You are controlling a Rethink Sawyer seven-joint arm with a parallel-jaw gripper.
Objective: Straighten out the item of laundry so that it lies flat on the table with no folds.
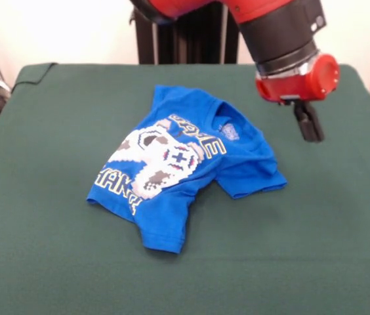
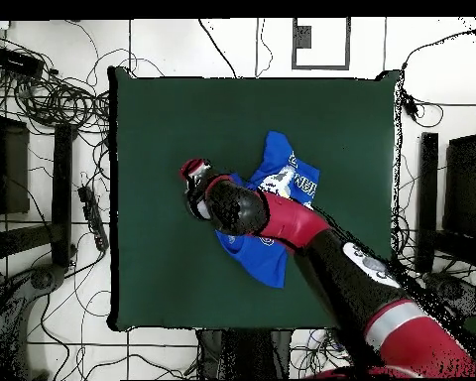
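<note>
T-shirt (image 1: 185, 164) lies crumpled mid-surface (image 1: 316, 249), hem and one sleeve folded, print partly hidden. Gripper (image 1: 310, 128) hangs beside collar side, clear of cloth; jaws' state: closed, empty. Risk: descent w/o offset correction misses the edge, or pinch bunches fabric, adding folds.

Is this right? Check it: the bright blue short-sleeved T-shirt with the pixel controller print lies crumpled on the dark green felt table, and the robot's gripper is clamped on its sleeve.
Not quite. The bright blue short-sleeved T-shirt does lie crumpled on the dark green felt table, but the gripper holds nothing. The front view shows it hanging beside the shirt, clear of the cloth.
</note>
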